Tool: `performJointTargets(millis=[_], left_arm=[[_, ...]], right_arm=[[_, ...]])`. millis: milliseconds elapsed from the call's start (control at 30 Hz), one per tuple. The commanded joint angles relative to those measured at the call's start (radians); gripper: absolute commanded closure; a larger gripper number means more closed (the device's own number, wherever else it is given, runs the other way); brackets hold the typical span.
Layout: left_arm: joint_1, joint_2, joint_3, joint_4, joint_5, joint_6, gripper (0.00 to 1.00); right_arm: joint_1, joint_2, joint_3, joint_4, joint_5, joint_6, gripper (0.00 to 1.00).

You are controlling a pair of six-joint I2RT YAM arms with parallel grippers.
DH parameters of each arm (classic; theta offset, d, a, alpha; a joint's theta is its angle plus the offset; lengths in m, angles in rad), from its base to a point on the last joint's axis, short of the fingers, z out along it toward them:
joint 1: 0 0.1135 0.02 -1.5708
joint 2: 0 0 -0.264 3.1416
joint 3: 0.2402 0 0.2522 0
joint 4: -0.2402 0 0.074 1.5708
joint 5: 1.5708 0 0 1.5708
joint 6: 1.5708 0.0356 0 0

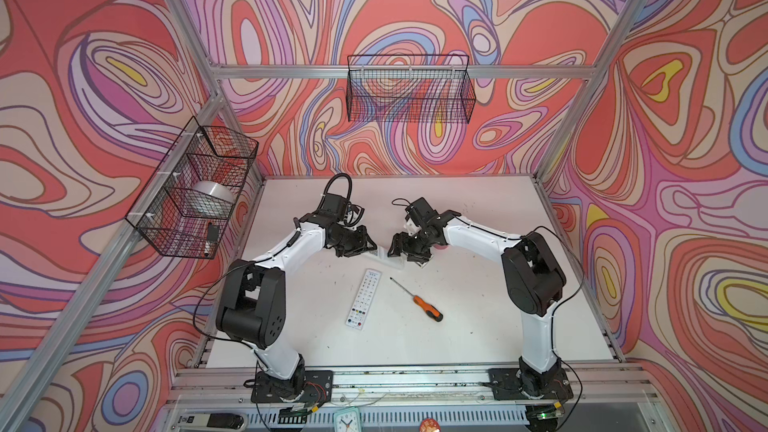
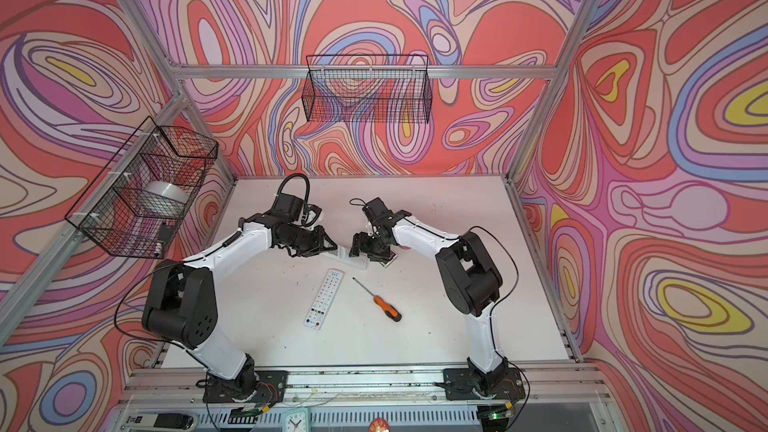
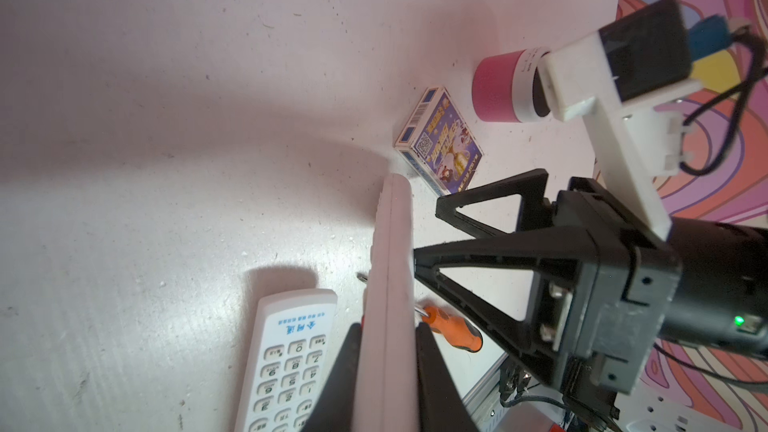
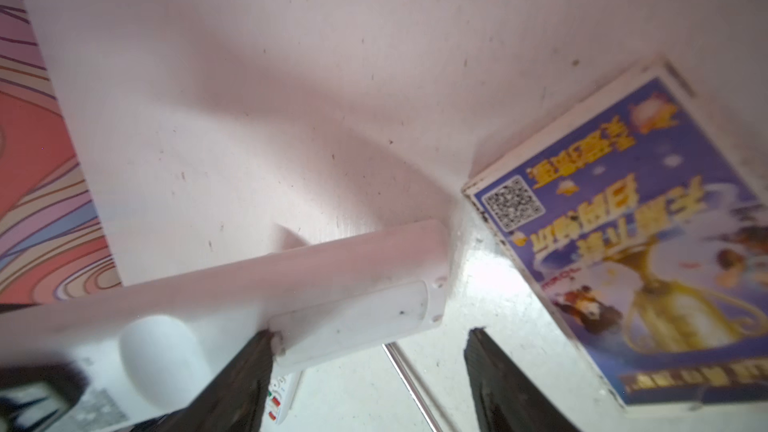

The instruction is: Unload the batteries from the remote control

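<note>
The remote control (image 3: 390, 243) is held on its long edge over the table (image 1: 478, 326). It is clamped across its thickness by the left pincer (image 3: 388, 328), whose fingers are pressed against both faces; whether the table is touched by it cannot be told. In the right wrist view its back is shown, with the battery cover (image 4: 353, 322) closed in place, so the batteries are hidden. The right pincer (image 4: 370, 334) is spread wide and nothing is grasped by it: one finger (image 4: 249, 367) is laid against the inner end of the cover, while the other is set apart from the casing. A second remote (image 1: 363, 299) is laid keys-up on the table nearer the arm bases, and an orange-handled screwdriver (image 1: 419, 302) is placed just beside it. A blue card box (image 3: 440, 139) and a pink cylinder (image 3: 496, 89) are seen on the table beyond the held remote's far end.
</note>
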Motion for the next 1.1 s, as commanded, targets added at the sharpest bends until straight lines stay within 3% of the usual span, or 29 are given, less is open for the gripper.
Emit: performJointTargets(millis=[0, 200, 333, 400, 600, 700, 933, 1067], left_arm=[[-0.011, -0.011, -0.004, -0.107, -0.168, 0.032, 1.0], [-0.01, -0.063, 0.004, -0.153, -0.316, 0.048, 1.0], [-0.011, -0.066, 0.005, -0.156, -0.326, 0.057, 1.0], [-0.011, -0.06, 0.001, -0.148, -0.314, 0.057, 1.0], [-0.01, -0.039, -0.01, -0.112, -0.225, 0.064, 1.0], [-0.005, -0.032, -0.017, -0.099, -0.189, 0.067, 1.0], [0.057, -0.01, -0.057, -0.034, -0.035, 0.049, 1.0], [0.089, 0.041, -0.043, -0.054, 0.005, 0.063, 0.97]], right_arm=[[0.036, 0.073, 0.027, -0.332, 0.255, -0.056, 0.24], [0.036, -0.044, 0.035, -0.473, 0.437, -0.011, 0.23], [0.022, -0.152, 0.031, -0.478, 0.446, 0.012, 0.21], [0.002, -0.189, 0.011, -0.441, 0.395, 0.016, 0.21], [-0.062, -0.236, -0.127, -0.109, 0.015, 0.036, 0.16], [-0.063, -0.213, -0.129, -0.007, -0.102, 0.032, 0.15], [-0.071, -0.141, -0.097, 0.089, -0.23, 0.003, 0.14], [-0.091, -0.113, -0.065, 0.054, -0.217, -0.009, 0.14]])
